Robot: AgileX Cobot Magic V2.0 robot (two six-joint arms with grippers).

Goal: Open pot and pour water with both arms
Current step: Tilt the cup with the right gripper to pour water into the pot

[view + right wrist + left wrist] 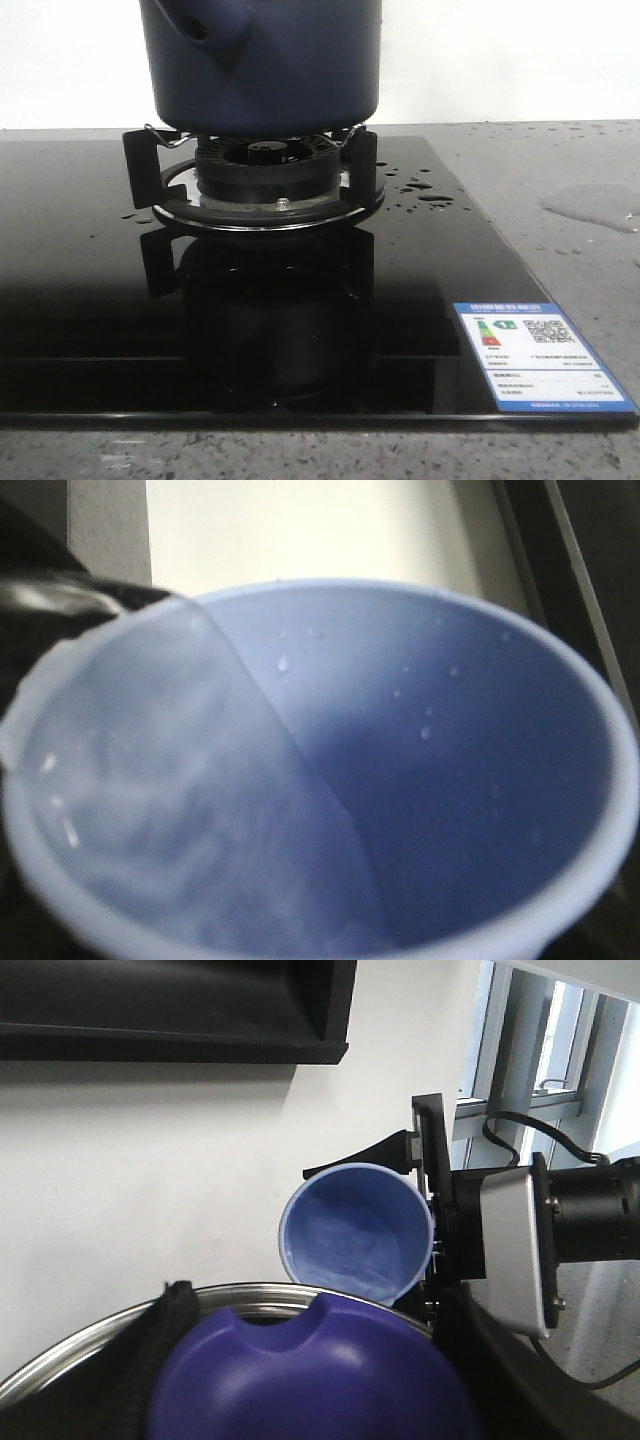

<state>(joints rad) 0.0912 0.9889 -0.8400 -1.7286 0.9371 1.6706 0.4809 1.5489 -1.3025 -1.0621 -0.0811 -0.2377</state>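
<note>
The dark navy pot (pixel 260 70) stands on the burner grate, its handle socket (pixel 205 30) pointing front left. In the left wrist view my left gripper (pixel 320 1360) is shut on the blue domed lid (pixel 310 1380), with black fingers (pixel 165 1350) on both sides. The lid is held off the pot's steel rim (pixel 250 1295). My right gripper (pixel 428 1222) is shut on the pale blue cup (pixel 355 1230) and holds it tilted over the rim. The cup (pixel 330 780) fills the right wrist view with water (pixel 180 810) inside. The right fingers are partly hidden there.
The grate (pixel 265 170) sits on a black glass cooktop (pixel 100 300) with a blue label (pixel 540 355) at its front right corner. Water drops (pixel 420 190) and a puddle (pixel 595 205) lie to the right. A black hood (pixel 170 1010) hangs on the wall above.
</note>
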